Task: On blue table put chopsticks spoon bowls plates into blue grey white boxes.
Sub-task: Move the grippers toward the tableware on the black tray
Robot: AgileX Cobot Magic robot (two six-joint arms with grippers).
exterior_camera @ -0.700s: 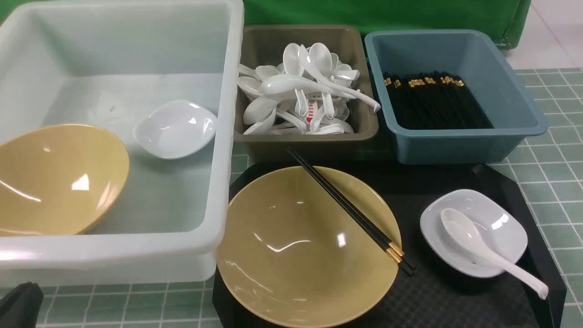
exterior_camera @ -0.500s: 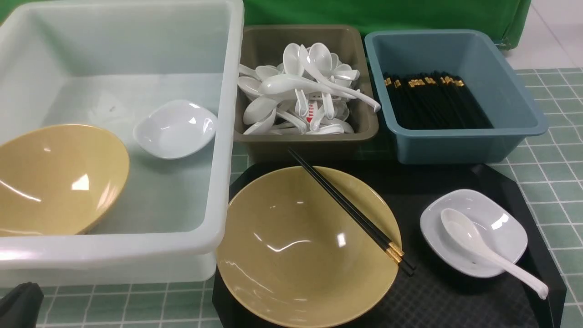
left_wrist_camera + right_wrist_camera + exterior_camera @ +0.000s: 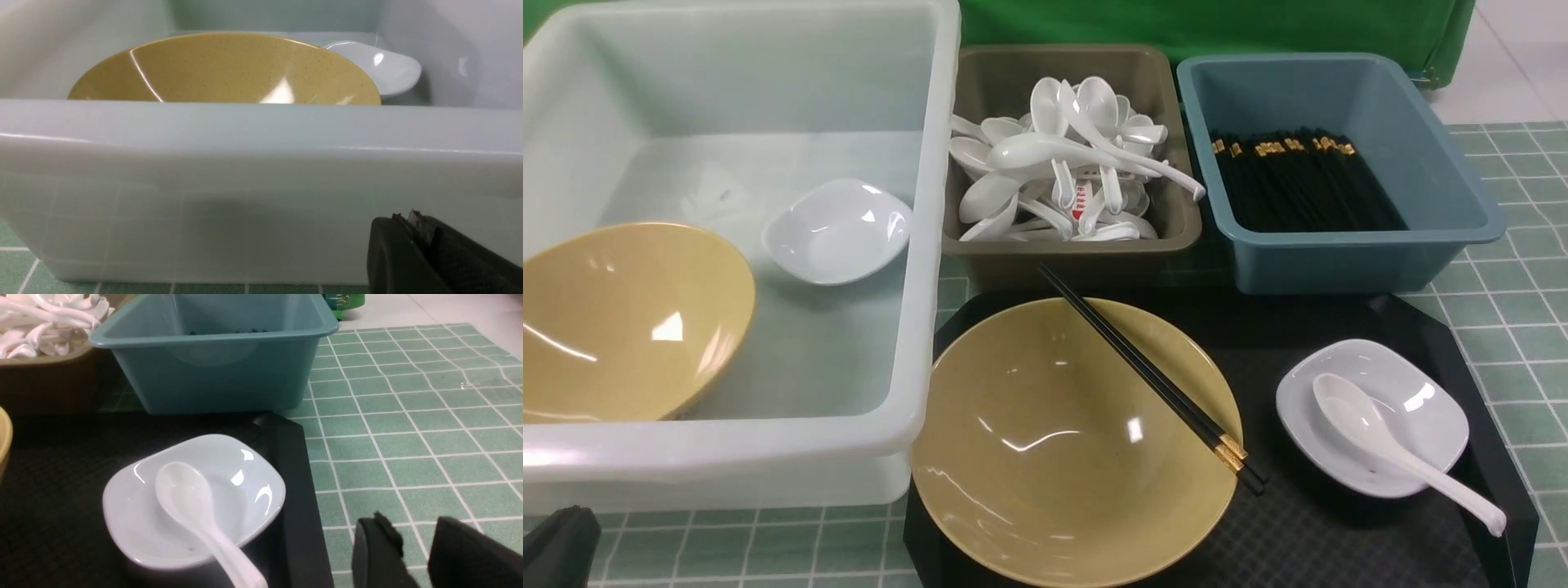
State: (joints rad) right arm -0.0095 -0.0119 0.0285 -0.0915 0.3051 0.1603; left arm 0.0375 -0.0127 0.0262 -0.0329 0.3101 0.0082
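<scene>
Nothing is moving | left gripper [image 3: 402,218] closed, right gripper [image 3: 410,531] parted, empty | I'm seeing bowl [image 3: 1054,457], chopsticks [image 3: 1152,380], plate [image 3: 1417,367], spoon [image 3: 1347,408] still unboxed.

I work at a staged dish-sorting bench, more lab than real kitchen. Around the black textured plastic tray [image 3: 1339,539] lies a pale green tile-printed table cover [image 3: 1519,327], its grid lines wavy in places. Just beyond the tray, an olive-grey plastic tub [image 3: 1078,253] is heaped with glossy white soup spoons [image 3: 1062,155], and a teal-blue plastic tub [image 3: 1339,265] holds a layer of black gold-banded chopsticks [image 3: 1298,188]. Farther beyond the tray hangs a plain green fabric backdrop [image 3: 1217,24], with pale tiled floor [image 3: 1511,65] beside it.
</scene>
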